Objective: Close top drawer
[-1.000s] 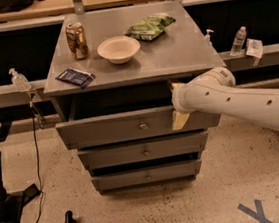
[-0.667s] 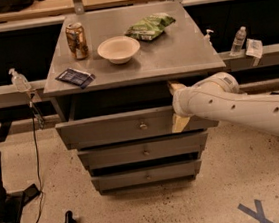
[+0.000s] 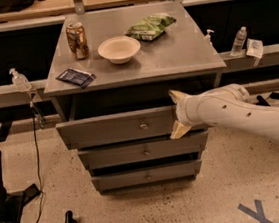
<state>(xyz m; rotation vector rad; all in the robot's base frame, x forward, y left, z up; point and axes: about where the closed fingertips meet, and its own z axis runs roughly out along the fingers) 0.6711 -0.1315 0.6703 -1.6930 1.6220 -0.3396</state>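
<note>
The top drawer (image 3: 116,127) of the grey cabinet stands pulled out a little, with its long front panel and small round knob (image 3: 143,126) facing me. A dark gap shows above the panel, under the cabinet top. My gripper (image 3: 175,113) comes in from the right on a white arm (image 3: 245,114) and sits at the right end of the drawer front. Its two tan fingers (image 3: 177,96) are spread apart, one above the panel's top edge and one at its lower edge. It holds nothing.
Two lower drawer fronts (image 3: 144,152) sit below. On the cabinet top (image 3: 183,53) are a soda can (image 3: 77,40), a white bowl (image 3: 119,49), a green chip bag (image 3: 151,26) and a dark packet (image 3: 75,77). Bottles (image 3: 240,40) stand on side rails. A black stand (image 3: 1,199) is on the floor at left.
My gripper and arm have shifted slightly toward me against the right end of the drawer front. The drawer stands out about as far as before.
</note>
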